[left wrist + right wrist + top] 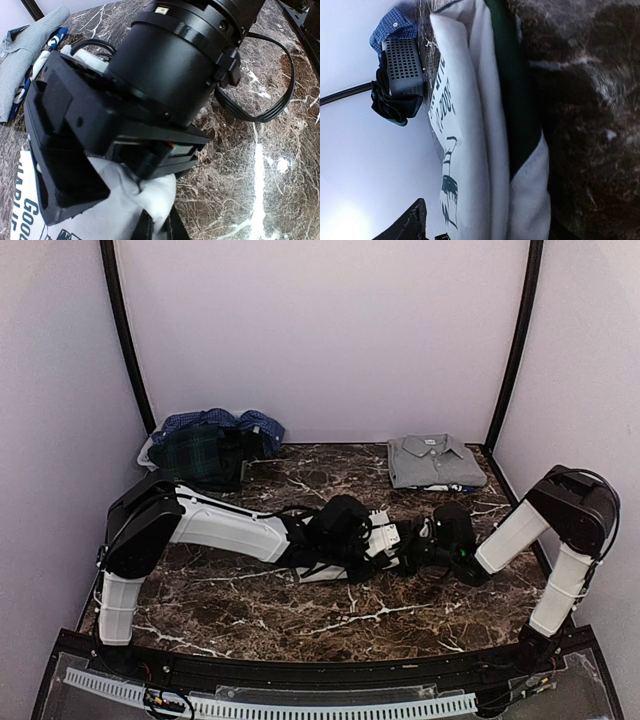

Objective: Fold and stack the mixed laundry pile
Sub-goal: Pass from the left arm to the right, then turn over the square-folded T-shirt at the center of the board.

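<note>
Pinched white tee [470,125] mid-fold on desk [300,620] with left jaws shut; straddled it with right jaws apart; likely needed closing next.

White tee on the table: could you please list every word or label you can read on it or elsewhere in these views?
"Goo": dark print on the white tee, cut off at the left wrist view's edge.
Larger letters beside it: cropped, unreadable.
The same print in the right wrist view: too skewed to read.
Nothing else legible.
</note>
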